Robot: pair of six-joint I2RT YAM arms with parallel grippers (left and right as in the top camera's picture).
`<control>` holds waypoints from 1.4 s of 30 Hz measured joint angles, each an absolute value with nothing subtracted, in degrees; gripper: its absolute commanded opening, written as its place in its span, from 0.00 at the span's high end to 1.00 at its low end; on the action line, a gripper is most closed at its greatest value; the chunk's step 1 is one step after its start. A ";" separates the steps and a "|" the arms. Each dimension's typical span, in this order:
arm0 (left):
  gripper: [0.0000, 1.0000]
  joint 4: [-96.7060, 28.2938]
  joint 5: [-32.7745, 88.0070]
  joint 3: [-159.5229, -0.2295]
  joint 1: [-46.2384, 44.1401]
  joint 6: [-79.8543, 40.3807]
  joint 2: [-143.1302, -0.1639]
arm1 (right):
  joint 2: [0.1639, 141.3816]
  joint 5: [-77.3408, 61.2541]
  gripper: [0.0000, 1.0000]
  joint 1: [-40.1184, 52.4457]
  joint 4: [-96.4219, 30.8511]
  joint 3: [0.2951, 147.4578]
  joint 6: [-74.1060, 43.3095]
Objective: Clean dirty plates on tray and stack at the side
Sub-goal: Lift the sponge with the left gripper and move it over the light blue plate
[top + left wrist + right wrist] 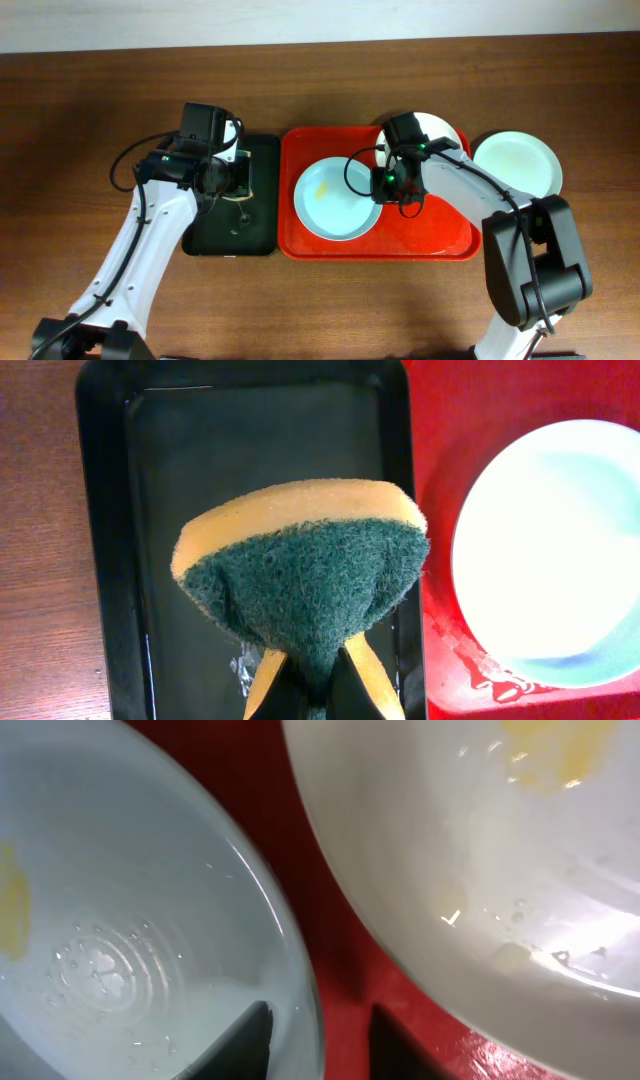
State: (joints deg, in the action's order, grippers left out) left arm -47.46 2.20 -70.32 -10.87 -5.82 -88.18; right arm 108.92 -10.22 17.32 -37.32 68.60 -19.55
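Note:
A pale blue-green plate [330, 205] with a yellowish smear lies on the red tray [440, 235]. A white plate [440, 130] rests on the tray's far right corner, partly under my right arm. A second pale blue-green plate [517, 163] lies on the table right of the tray. My right gripper [385, 188] is open and straddles the right rim of the tray's blue-green plate [120, 900], one finger inside it and one over the red tray [300, 820]. The smeared white plate [480, 870] is close beside it. My left gripper [310, 690] is shut on a yellow-and-green sponge [300, 560].
The sponge hangs over a narrow black tray [110, 560] that lies left of the red tray [440, 420] on the wooden table. The blue-green plate [560, 550] shows at the right of the left wrist view.

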 measured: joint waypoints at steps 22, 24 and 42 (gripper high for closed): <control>1.00 -52.64 3.68 -82.63 -10.90 -5.85 -97.86 | 108.92 -14.50 0.96 17.89 -35.44 67.90 -19.73; 1.00 -52.14 4.38 -83.26 -11.20 -5.89 -100.38 | 108.92 -14.50 0.96 17.89 -35.44 67.90 -19.73; 1.00 -43.86 7.33 -83.29 -24.32 -10.55 -114.54 | 108.92 -14.50 0.96 17.89 -35.46 67.90 -19.75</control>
State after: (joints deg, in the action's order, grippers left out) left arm -43.86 7.33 -83.29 -24.32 -10.55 -114.54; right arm 108.92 -14.50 17.89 -35.46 67.90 -19.75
